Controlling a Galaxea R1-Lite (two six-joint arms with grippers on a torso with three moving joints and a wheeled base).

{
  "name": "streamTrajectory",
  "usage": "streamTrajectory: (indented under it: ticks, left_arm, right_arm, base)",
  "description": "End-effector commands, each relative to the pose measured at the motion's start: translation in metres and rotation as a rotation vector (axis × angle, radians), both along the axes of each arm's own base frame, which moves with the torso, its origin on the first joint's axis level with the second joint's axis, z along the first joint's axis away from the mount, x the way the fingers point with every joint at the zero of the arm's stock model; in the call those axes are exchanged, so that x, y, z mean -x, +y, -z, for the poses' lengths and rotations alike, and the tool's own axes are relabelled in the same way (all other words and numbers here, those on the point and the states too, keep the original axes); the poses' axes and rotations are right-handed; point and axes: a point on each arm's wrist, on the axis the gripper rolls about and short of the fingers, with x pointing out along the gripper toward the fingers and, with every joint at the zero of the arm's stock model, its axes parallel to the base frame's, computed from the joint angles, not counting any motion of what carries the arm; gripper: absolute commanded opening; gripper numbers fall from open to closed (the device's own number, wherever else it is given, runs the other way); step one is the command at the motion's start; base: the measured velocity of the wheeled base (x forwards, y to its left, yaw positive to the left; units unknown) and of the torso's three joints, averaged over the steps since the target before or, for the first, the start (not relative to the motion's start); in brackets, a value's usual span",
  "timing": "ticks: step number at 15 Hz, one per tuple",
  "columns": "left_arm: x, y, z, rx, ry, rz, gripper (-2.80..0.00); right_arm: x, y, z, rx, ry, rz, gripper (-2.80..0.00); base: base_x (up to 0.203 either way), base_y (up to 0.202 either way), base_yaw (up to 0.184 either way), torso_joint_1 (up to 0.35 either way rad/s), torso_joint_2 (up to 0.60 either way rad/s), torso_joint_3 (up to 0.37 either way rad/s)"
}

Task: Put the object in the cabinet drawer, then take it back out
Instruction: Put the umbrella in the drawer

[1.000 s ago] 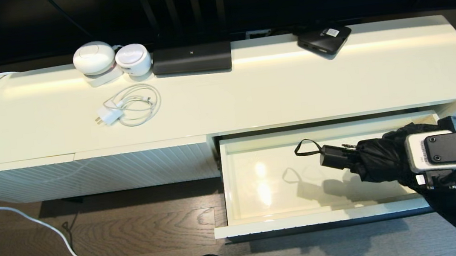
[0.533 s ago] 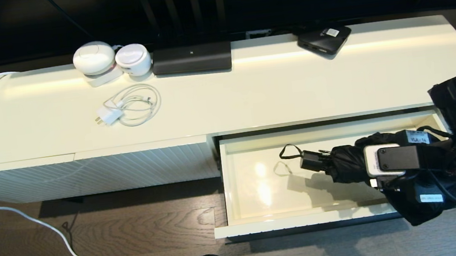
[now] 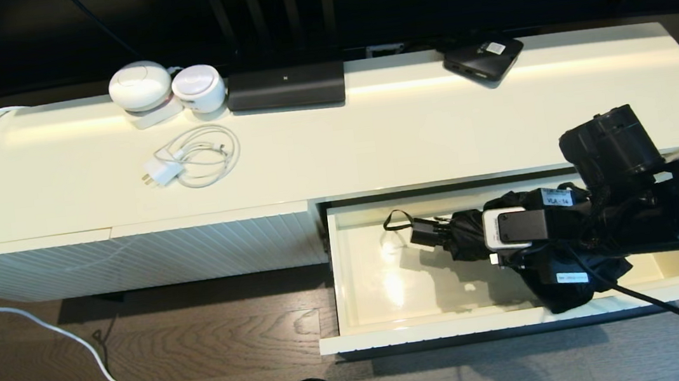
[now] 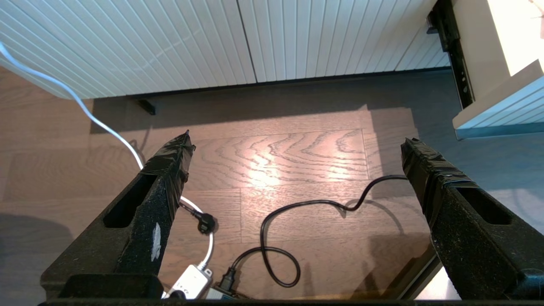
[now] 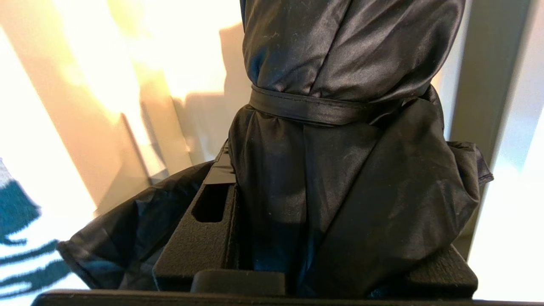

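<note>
Head view: right gripper (image 3: 497, 230) clamped the black bunched-fabric folding umbrella (image 3: 466, 237) over the open cream ribbed-front drawer (image 3: 387, 274). Not yet released; retrieval remained. Left gripper (image 4: 293, 165) was spread, empty.

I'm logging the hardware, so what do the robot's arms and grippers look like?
The right gripper has a white housing with a black plate, small white labels and a black cable on the black arm. The left gripper has two black tapered fingers wrapped in tape, each slotted.

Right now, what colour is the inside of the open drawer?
Glossy cream inside the drawer; clearest in the head view.
</note>
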Motion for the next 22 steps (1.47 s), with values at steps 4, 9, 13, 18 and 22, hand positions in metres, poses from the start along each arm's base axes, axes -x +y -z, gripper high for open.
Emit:
streamTrajectory:
  ticks: [4,9,13,18,22]
  left_arm:
    - [0.000,0.000,0.000,0.000,0.001,0.000,0.00]
    - [0.000,0.000,0.000,0.000,0.002,0.000,0.00]
    - [0.000,0.000,0.000,0.000,0.001,0.000,0.00]
    - [0.000,0.000,0.000,0.000,0.002,0.000,0.00]
    - [0.000,0.000,0.000,0.000,0.002,0.000,0.00]
  right_arm:
    - [-0.004,-0.003,0.013,0.050,0.031,0.037,-2.80]
    - [-0.009,-0.001,0.014,0.045,0.020,0.040,-2.80]
    - [-0.001,0.001,0.005,0.040,-0.023,0.037,0.00]
    - [0.022,-0.006,-0.024,-0.001,-0.107,0.028,0.00]
    - [0.056,-0.019,-0.056,-0.034,-0.179,0.019,0.00]
  base:
    - [0.000,0.000,0.000,0.000,0.00,0.000]
    - [0.000,0.000,0.000,0.000,0.00,0.000]
    - [0.000,0.000,0.000,0.000,0.00,0.000]
    - [0.000,0.000,0.000,0.000,0.00,0.000]
    - [0.000,0.000,0.000,0.000,0.00,0.000]
